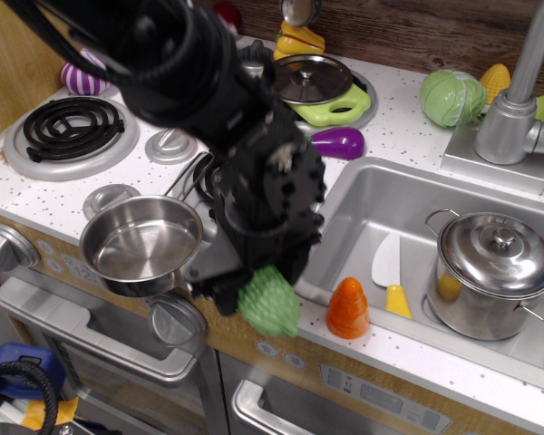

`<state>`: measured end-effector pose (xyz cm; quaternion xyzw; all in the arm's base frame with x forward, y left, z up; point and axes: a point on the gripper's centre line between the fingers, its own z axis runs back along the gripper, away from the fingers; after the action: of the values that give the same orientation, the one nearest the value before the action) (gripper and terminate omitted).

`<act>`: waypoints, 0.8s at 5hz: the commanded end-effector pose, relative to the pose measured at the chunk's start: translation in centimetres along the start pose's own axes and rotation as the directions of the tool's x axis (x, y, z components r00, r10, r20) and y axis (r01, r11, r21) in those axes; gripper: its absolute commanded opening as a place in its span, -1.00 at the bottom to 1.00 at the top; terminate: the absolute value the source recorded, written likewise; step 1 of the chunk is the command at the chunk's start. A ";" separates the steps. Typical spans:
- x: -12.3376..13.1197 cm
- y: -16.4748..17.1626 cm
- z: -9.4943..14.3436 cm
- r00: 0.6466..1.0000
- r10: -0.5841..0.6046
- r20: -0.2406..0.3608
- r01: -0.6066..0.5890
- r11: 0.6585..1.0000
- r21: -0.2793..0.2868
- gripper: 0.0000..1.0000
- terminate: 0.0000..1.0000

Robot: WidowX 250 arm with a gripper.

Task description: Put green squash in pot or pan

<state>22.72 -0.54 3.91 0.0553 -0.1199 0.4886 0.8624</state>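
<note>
The green squash (268, 305), light green and bumpy, hangs below my black gripper (254, 294) at the counter's front edge. The fingers are closed around its upper part and it looks lifted a little off the counter; the frame is motion-blurred. The small shiny lidless steel saucepan (141, 243) stands empty just to the left of the gripper, near the front burner.
An orange carrot-like toy (348, 308) stands right of the squash on the sink's front rim. A lidded two-handled steel pot (492, 275) sits in the sink (381, 208). A purple eggplant (337, 142), a green cabbage (451, 97) and the faucet (517, 109) are behind.
</note>
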 end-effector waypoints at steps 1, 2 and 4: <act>2.3 1.2 5.0 0.998 -0.060 0.028 0.057 0.994 0.091 -1.00 -1.00; 4.4 2.7 4.0 0.994 -0.103 0.046 0.100 0.993 0.060 -1.00 -1.00; 8.1 3.5 0.5 0.976 -0.190 0.107 0.188 0.982 0.025 -1.00 -1.00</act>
<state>23.65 8.55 5.22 0.1044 -0.1570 0.3852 0.9034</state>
